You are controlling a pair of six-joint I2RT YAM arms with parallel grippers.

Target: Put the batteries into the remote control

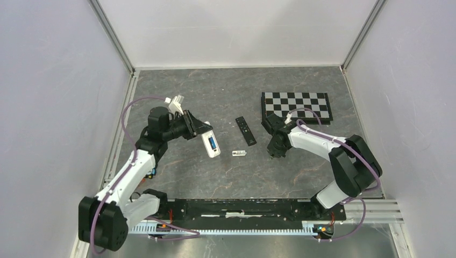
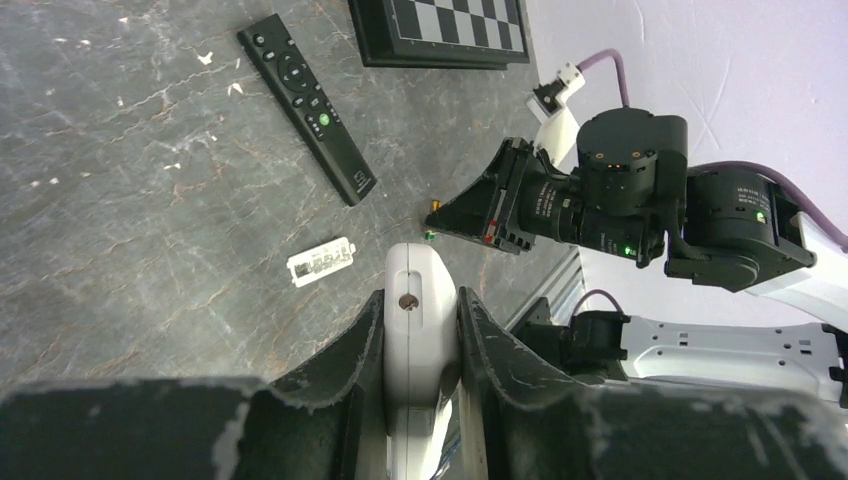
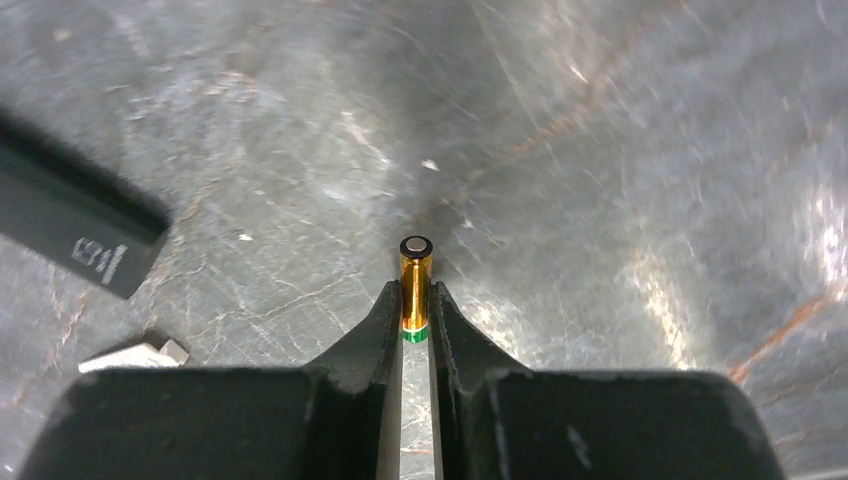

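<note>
My left gripper (image 1: 200, 132) is shut on a white remote (image 1: 211, 144) and holds it above the table, left of centre. A blue patch shows in the remote's upper face. In the left wrist view the remote (image 2: 421, 285) sits edge-on between both fingers of my left gripper (image 2: 420, 305). My right gripper (image 1: 276, 151) is shut on a gold battery with a green band (image 3: 416, 283); in the right wrist view the battery sticks out past the tips of that gripper (image 3: 415, 312), close over the table. Another battery, a blue one, is visible in the white remote.
A black remote (image 1: 246, 130) lies at the table's centre and shows in the left wrist view (image 2: 305, 105). A small white rectangular piece (image 1: 239, 153) lies just in front of it. A chessboard (image 1: 296, 105) lies at the back right.
</note>
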